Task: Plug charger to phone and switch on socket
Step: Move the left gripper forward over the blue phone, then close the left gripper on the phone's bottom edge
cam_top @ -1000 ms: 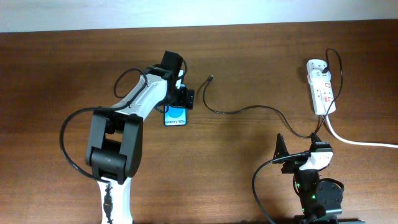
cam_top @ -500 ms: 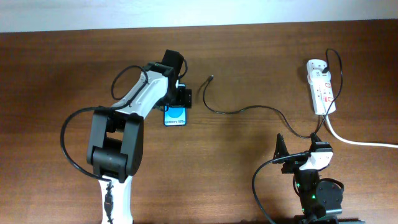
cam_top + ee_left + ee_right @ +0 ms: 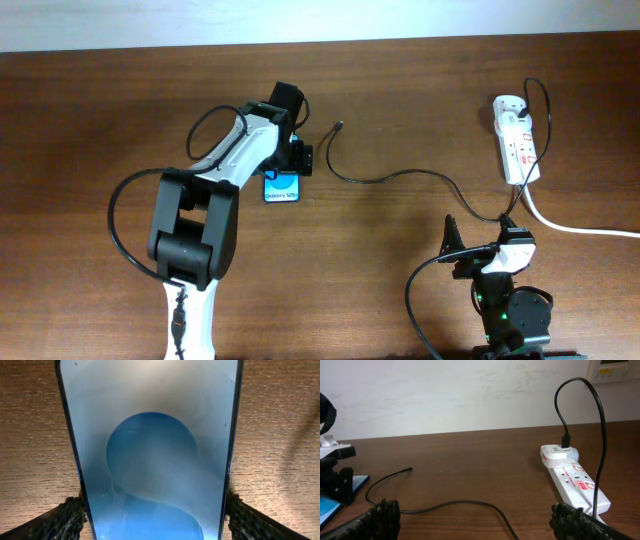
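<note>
The phone [image 3: 283, 189] lies flat on the wooden table, blue screen up; it fills the left wrist view [image 3: 155, 445]. My left gripper [image 3: 288, 162] is over its far end, and its open fingers [image 3: 155, 517] straddle both long edges. The charger cable [image 3: 390, 175] curves across the table, with its free plug end [image 3: 341, 125] lying bare to the right of the phone. The cable also shows in the right wrist view [image 3: 450, 504]. The socket [image 3: 517, 140] lies at the far right with the black plug in it [image 3: 575, 482]. My right gripper [image 3: 480, 250] is open and empty [image 3: 475, 520].
The thick white cord [image 3: 580, 228] runs from the socket to the right edge. A pale wall [image 3: 470, 390] stands behind the table's far edge. Part of the charger cable loops up above the socket [image 3: 580, 395].
My left arm has shifted slightly to the right over the phone. The phone, the cable and the right arm have not moved.
</note>
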Tool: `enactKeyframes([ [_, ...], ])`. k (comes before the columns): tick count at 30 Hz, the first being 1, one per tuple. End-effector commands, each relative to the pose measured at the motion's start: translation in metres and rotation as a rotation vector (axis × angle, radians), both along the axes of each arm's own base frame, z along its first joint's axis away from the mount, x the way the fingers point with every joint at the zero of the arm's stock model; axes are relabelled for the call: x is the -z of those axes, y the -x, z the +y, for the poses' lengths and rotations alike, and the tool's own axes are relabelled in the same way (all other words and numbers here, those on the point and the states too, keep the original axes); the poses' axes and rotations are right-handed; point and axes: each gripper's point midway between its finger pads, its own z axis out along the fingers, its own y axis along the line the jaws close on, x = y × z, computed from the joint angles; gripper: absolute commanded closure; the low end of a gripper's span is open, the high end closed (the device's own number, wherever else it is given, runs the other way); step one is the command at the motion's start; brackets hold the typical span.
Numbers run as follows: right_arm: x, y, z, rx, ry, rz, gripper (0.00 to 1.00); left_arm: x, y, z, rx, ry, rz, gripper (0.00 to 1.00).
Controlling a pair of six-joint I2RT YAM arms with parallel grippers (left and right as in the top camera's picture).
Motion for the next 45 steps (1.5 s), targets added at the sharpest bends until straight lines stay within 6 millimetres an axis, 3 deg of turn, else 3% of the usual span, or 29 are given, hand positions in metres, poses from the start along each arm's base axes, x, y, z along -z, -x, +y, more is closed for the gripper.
enactKeyframes([
  [1,0.002,0.0,0.0,0.003,-0.006,0.003,0.01,0.023,0.004,0.004,-0.013,-0.026,0.043,0.06],
  [6,0.002,0.0,0.0,0.003,-0.006,0.003,0.02,0.021,-0.007,0.003,-0.015,-0.029,-0.004,0.07],
  [13,0.002,0.0,0.0,0.003,-0.006,0.003,0.02,0.02,-0.011,0.002,-0.015,-0.022,-0.021,0.23],
  [21,0.002,0.0,0.0,0.003,-0.006,0.003,0.02,0.018,-0.009,0.003,-0.015,-0.027,-0.009,0.23],
  [24,0.002,0.0,0.0,0.003,-0.006,0.003,0.01,0.009,-0.014,0.001,-0.015,-0.024,-0.017,0.22],
  [32,0.002,0.0,0.0,0.003,-0.006,0.003,0.02,-0.05,-0.034,-0.006,-0.016,-0.009,-0.056,0.22],
  [45,0.002,0.0,0.0,0.003,-0.006,0.003,0.02,-0.067,-0.036,-0.008,-0.015,-0.002,-0.062,0.41],
])
